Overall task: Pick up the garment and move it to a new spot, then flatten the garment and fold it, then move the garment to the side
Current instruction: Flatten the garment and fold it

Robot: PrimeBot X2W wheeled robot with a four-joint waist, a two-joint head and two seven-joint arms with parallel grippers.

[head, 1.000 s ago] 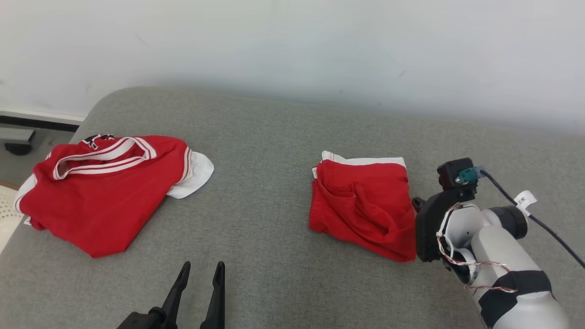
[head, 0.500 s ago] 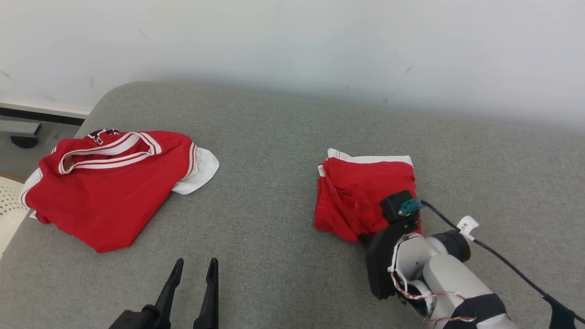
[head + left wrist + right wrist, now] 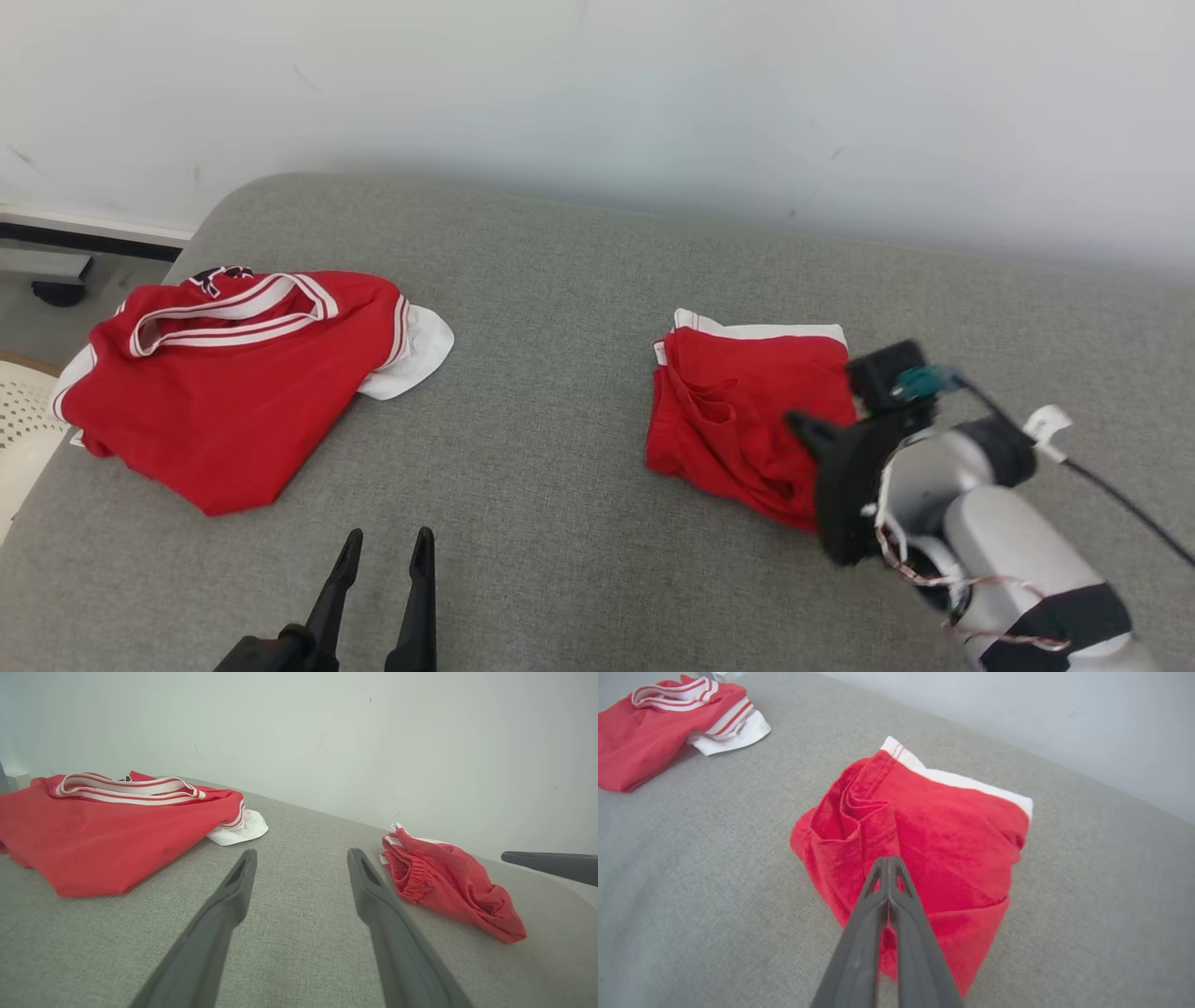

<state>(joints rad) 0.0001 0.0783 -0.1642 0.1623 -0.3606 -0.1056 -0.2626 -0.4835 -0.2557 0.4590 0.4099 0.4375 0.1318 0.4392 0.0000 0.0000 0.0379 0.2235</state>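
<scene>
Your folded red garment lies on the right half of the grey cushion, white hem toward the wall, and its near-left edge is bunched into loose pleats. The right gripper is poised over its middle with the two fingers pressed together and no cloth visibly between them. From the wrist view I can't tell whether the tips rest on the fabric or hang just above it.

Watch for these from here:
- If you push sideways with the fingers together, the top layer will probably slide over the lower ones, because the woven cushion should hold the bottom layer back. The fold would then smear open.
- If you part the fingers and pinch only the top layer, the layers beneath are likely to drop away as you lift.
- The pleated edge looks like the weakest part, so a drag toward it may roll it under.
- The dark cable off the right wrist hangs slack, so mind it on a wide swing.

The left gripper sits low by the near edge with its fingers apart and empty, well clear of both cloths. A rumpled red jersey with white striped trim lies near the cushion's left edge, well apart from your piece.

Behind everything is a plain white wall. A dark baseboard and some floor show at far left.
</scene>
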